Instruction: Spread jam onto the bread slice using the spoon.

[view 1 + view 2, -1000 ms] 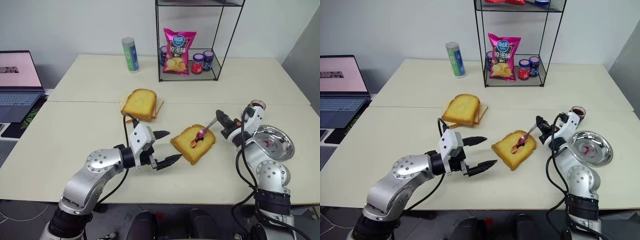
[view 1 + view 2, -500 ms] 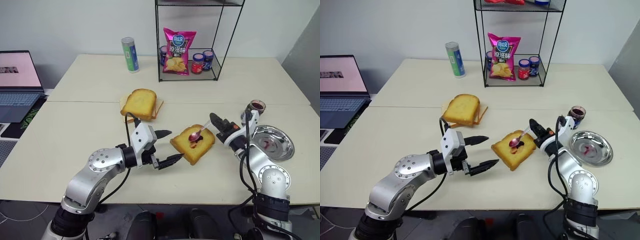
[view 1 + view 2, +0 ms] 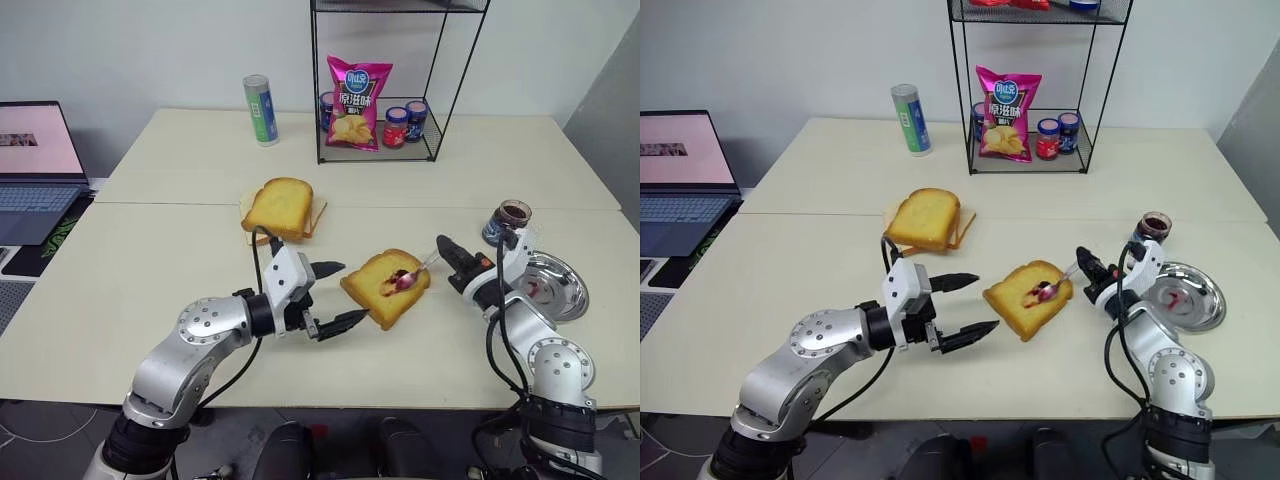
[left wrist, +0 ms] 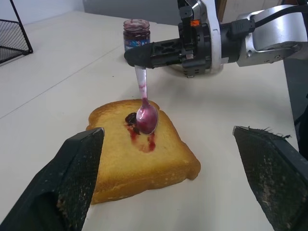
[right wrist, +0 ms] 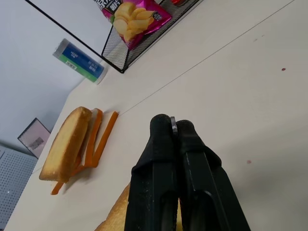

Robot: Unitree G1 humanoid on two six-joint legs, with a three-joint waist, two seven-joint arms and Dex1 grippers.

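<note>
Head camera: the bread slice lies flat near the middle of the bench, and everything else is placed from it. The right gripper, just beside the slice's right edge, has its fingers clamped on the handle of the spoon, whose stained bowl rests on the toast. The spoon's long axis runs from those fingers down and leftward across the crust. The left gripper hangs just off the slice's left edge, fingers spread wide and empty. The jam stands well to the right of the slice, next to a steel dish; a pile of toast sits behind and to the left.

Left wrist camera: between two spread black fingers, the bowl sits on a dark red smear near the slice's far edge, most of the crumb bare.

Right wrist camera: pinched fingers over the crust. The right arm appears best placed to sweep the spoon leftward.
</note>
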